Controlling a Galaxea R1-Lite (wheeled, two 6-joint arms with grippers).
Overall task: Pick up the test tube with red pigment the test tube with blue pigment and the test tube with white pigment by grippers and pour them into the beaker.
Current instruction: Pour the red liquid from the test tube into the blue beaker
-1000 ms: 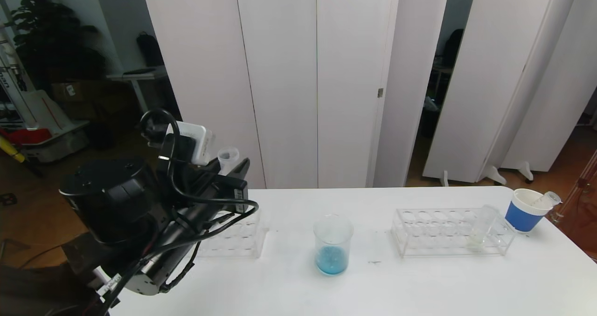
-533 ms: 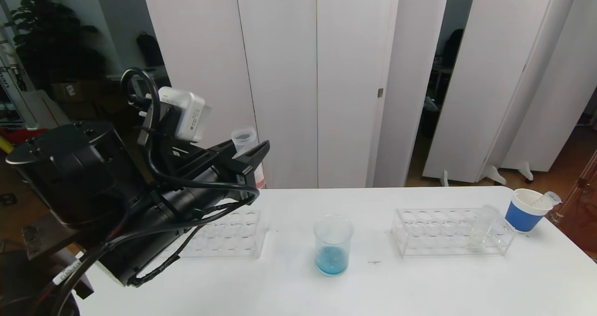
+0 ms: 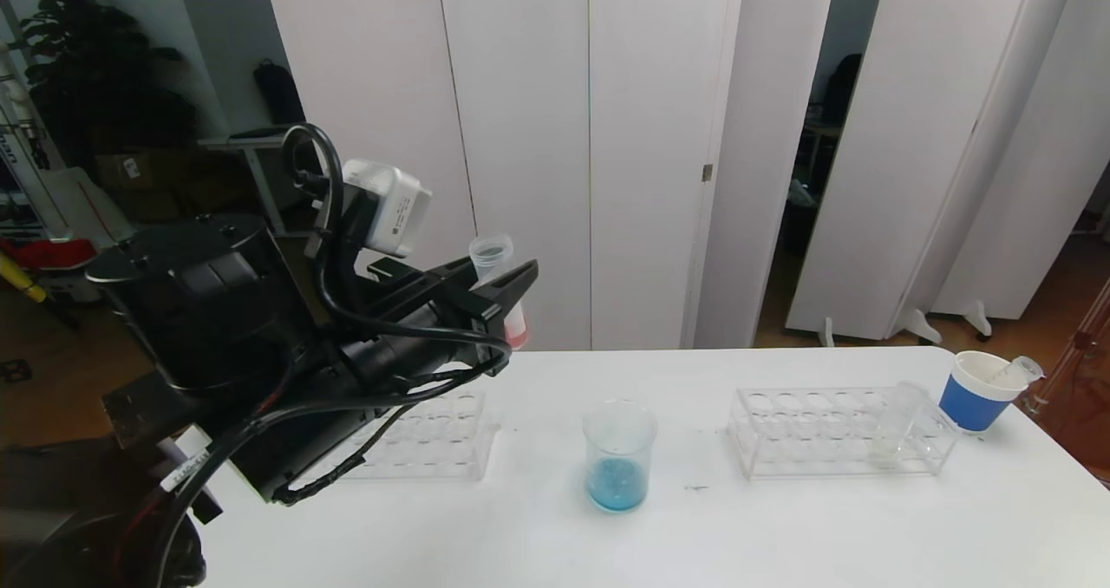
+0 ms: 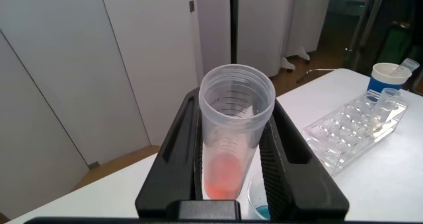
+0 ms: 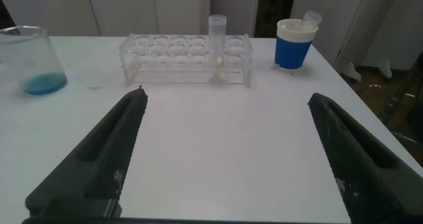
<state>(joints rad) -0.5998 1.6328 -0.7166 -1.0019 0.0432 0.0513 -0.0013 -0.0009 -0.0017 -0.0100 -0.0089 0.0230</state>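
Note:
My left gripper (image 3: 507, 286) is shut on a clear test tube with orange-red pigment (image 3: 503, 297) and holds it upright, high above the table's back left; the tube also shows in the left wrist view (image 4: 228, 141). The clear beaker (image 3: 618, 454) stands mid-table with blue pigment at its bottom, also in the right wrist view (image 5: 30, 60). A tube with pale white pigment (image 3: 893, 432) stands in the right rack (image 3: 837, 432), also in the right wrist view (image 5: 217, 47). My right gripper (image 5: 225, 102) is open and empty, low over the table before the rack. No tube with blue pigment shows.
A second clear rack (image 3: 425, 436) lies under my left arm. A blue-banded white cup (image 3: 976, 390) with an empty tube in it stands at the back right corner. White screens stand behind the table.
My left gripper has moved the red-pigment tube up and to the right, toward the beaker. The rest has not moved.

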